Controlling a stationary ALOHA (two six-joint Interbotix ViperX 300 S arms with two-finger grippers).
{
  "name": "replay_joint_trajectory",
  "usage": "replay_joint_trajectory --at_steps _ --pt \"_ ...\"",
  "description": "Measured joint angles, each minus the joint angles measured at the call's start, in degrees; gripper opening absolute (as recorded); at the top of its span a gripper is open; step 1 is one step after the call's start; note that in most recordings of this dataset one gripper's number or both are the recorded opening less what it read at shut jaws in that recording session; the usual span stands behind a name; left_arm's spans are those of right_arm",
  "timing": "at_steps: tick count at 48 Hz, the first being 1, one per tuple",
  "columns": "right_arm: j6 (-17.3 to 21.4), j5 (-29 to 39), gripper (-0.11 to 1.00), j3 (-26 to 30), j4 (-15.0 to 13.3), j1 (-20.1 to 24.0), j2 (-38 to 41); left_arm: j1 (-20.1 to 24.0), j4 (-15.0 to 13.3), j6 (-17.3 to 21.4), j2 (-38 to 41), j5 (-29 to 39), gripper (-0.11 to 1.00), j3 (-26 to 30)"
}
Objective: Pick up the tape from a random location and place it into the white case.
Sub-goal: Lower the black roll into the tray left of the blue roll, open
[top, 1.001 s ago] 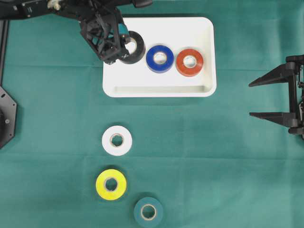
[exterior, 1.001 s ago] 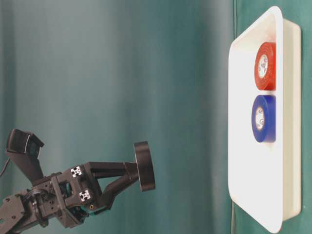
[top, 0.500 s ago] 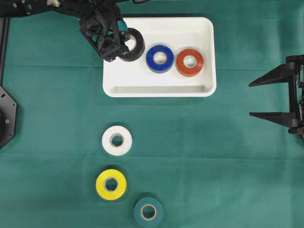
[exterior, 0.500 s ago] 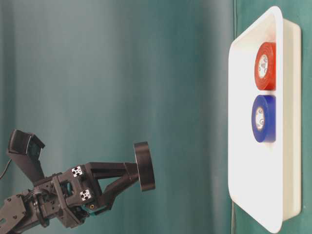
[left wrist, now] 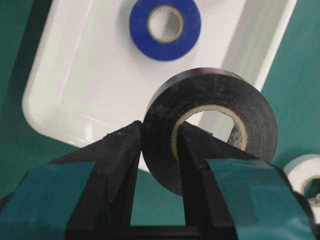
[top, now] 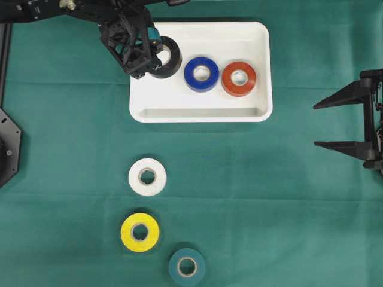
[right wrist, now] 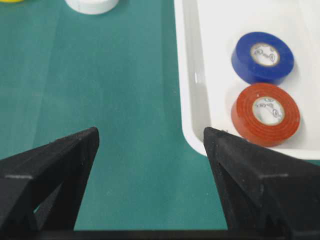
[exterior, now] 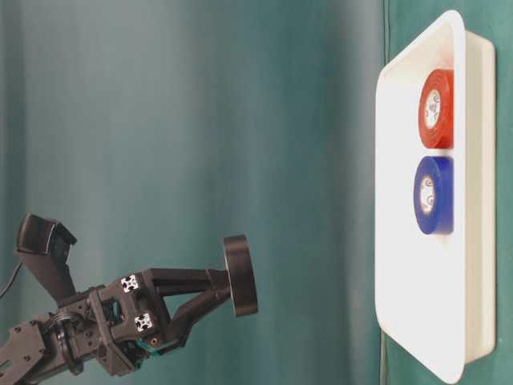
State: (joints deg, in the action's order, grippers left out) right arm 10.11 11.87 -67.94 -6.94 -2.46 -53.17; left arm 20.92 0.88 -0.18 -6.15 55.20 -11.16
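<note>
The table [top: 251,197] is covered in plain dark green cloth. The white case [top: 251,112] is glossy white throughout. Inside it lie a blue tape roll [top: 201,73] and an orange-red tape roll [top: 239,78], both with pale cores. The black tape roll [top: 167,57] has a tan cardboard core, and the left gripper [top: 157,57] is black with teal patches. On the cloth lie a white roll [top: 147,176], a yellow roll [top: 139,232] and a dark teal roll [top: 187,267]. The right gripper [top: 326,124] is matte black.

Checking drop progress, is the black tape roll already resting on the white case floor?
No, the black tape roll hangs clear of the white case, clamped in the left gripper.
</note>
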Motion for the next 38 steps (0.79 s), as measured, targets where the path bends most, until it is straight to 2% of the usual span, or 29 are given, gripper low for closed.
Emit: replay_joint_trajectory --at_steps 38 --pt "-0.09 0.00 0.84 0.00 -0.26 -0.09 0.00 0.18 0.00 0.00 0.00 -0.62 0.17 -1.67"
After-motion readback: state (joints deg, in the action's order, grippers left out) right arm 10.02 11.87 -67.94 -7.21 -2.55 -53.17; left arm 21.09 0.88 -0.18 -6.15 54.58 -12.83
